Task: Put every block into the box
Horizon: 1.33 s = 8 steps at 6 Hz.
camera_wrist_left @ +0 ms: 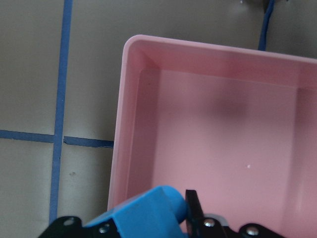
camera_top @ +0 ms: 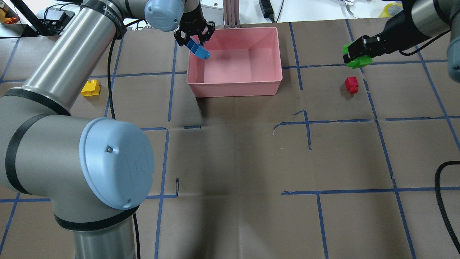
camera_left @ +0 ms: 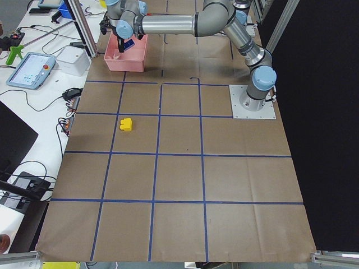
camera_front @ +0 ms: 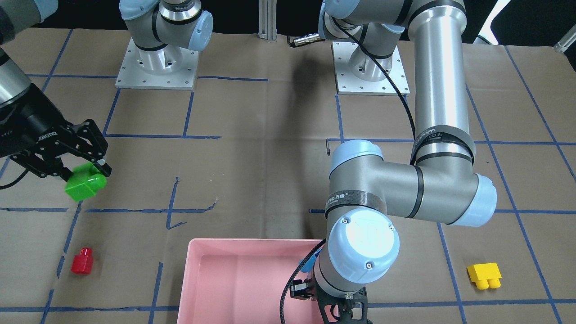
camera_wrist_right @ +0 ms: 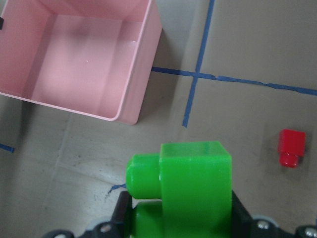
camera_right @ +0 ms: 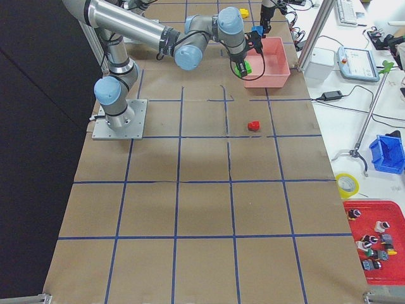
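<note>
Blocks: two are held and two lie on the table (camera_top: 233, 162). The blue block (camera_top: 198, 49) is clenched in the left jaws and tilted, hanging over the box (camera_top: 233, 90) at its left wall, close to a corner. The green block (camera_top: 357, 61) is grasped by the right jaws, with the box well apart from them. The red block (camera_top: 351, 85) lies on the table near the right jaws, a little away from the robot and not touching them. The yellow block (camera_top: 90, 88) lies well apart from the left jaws, out on the robot's left.

From across the table, the left arm (camera_front: 360, 243) covers the left jaws and one end of the box (camera_front: 252, 243), so only a sliver of blue shows beside the wrist. The overhead view shows that grasp plainly. The left wrist camera shows the blue block (camera_wrist_left: 148, 213) between the jaws, with the box's wall (camera_wrist_left: 124, 124) and floor just beyond them.

The right wrist camera shows the green block (camera_wrist_right: 190, 188) filling the gap between its jaws. The red block (camera_wrist_right: 290, 148) is off to one side (studs pointing down the picture), and the box (camera_wrist_right: 143, 64) is ahead on the other side. The right-end view shows the red block (camera_right: 253, 125) alone on a taped square.
</note>
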### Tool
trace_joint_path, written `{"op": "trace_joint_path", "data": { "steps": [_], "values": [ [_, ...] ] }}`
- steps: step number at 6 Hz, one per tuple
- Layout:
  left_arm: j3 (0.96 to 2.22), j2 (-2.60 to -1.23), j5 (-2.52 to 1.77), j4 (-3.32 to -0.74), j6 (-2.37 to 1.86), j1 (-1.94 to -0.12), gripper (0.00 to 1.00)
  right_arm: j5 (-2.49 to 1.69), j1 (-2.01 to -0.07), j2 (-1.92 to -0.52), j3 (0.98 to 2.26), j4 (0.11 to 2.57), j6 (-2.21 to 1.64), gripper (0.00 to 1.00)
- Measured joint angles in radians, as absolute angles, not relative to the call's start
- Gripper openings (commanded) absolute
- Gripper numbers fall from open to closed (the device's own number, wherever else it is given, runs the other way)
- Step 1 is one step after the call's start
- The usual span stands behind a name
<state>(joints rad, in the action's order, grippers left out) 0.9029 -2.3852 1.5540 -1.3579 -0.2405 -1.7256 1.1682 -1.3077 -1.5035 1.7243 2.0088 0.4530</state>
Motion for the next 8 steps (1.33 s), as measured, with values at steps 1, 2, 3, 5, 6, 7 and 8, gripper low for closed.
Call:
{"op": "trace_joint_path", "data": {
  "steps": [1, 2, 3, 5, 6, 7, 8],
  "values": [
    [0.905, -2.39, 1.559, -1.345, -0.239, -1.728, 0.6, 1.16, -1.369, -1.478, 1.699, 2.043, 0.4, 0.04],
    [0.904, -2.391, 1.557, -1.328, -0.243, -1.734, 0.91, 1.157, -1.426, -1.437, 1.661, 2.076, 0.337, 0.04],
    [0.903, -2.391, 1.553, -1.307, -0.266, -1.743, 0.99, 1.157, -1.469, -1.387, 1.614, 2.104, 0.301, 0.04],
    [0.899, -2.388, 1.548, -1.286, -0.315, -1.747, 0.99, 1.154, -1.516, -1.324, 1.557, 2.117, 0.269, 0.04],
    [0.895, -2.375, 1.549, -1.285, -0.314, -1.741, 1.0, 1.152, -1.534, -1.31, 1.549, 2.121, 0.239, 0.04],
    [0.896, -2.346, 1.55, -1.292, -0.291, -1.712, 1.0, 1.15, -1.564, -1.285, 1.524, 2.137, 0.202, 0.06],
    [0.904, -2.301, 1.538, -1.311, -0.228, -1.653, 1.0, 1.15, -1.608, -1.228, 1.455, 2.156, 0.167, 0.09]
  ]
}}
